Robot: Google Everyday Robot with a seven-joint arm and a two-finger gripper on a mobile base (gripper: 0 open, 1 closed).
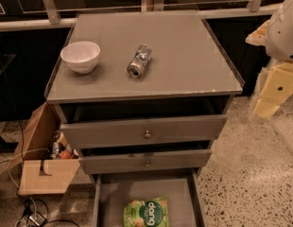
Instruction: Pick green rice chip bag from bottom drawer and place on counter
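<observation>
The bag [146, 213] lies flat, logo up, on the floor of the bottom drawer [111, 197], which stands pulled out. It is well below the gripper [271, 96] and off to that gripper's picture-left side. The gripper hangs beside the cabinet's right flank, higher than the counter, touching nothing; whether it is open or closed I cannot tell.

The bag looks light, soft and crinkly, likely puffed with air, so it should yield and may slip under a hard squeeze. A gentle pinch on the upper seam or across a crimped edge seems the safest hold.

The middle drawer [146, 162] overhangs the drawer's back. The counter [193, 51], lower than the gripper, carries a can [139, 60] on its side and a bowl [81, 56], both far from the gripper.
</observation>
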